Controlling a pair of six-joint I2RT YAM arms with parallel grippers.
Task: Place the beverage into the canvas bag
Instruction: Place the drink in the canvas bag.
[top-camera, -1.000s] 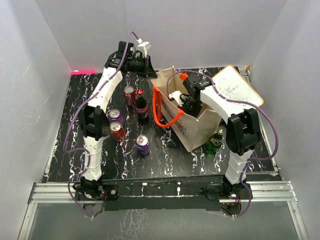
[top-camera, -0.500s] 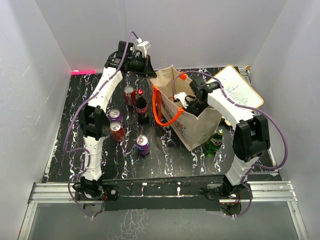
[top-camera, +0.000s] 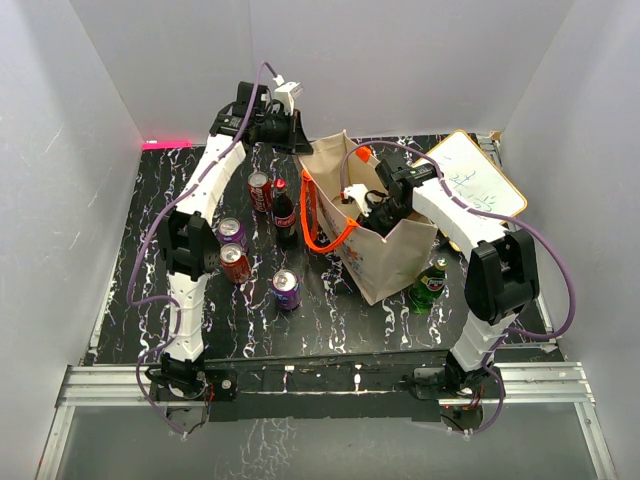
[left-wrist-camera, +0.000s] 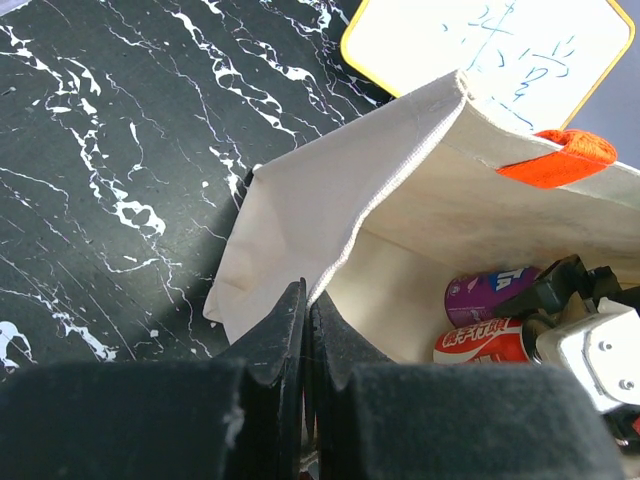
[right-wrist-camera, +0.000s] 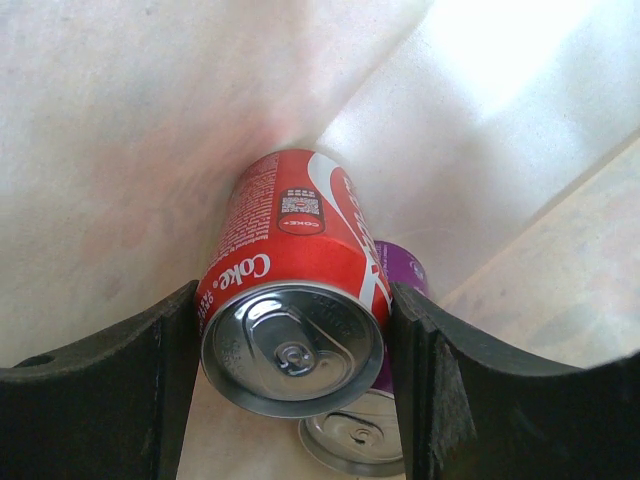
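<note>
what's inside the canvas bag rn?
Inside the canvas bag: the right gripper gripping a red Coke can, a purple can behind it. The bag's floor beneath them is covered.

- Bright, even white light fills the overhead view; the walls (top-camera: 400, 70) look washed out.
- The canvas bag (top-camera: 375, 255) casts a soft shadow on the dark table (top-camera: 330, 320).
- Light glows through the cloth around the sharp red can (right-wrist-camera: 290, 290), glaring at upper right.
- The left gripper (left-wrist-camera: 305, 300), close to its lens, shows black and blurred.
</note>
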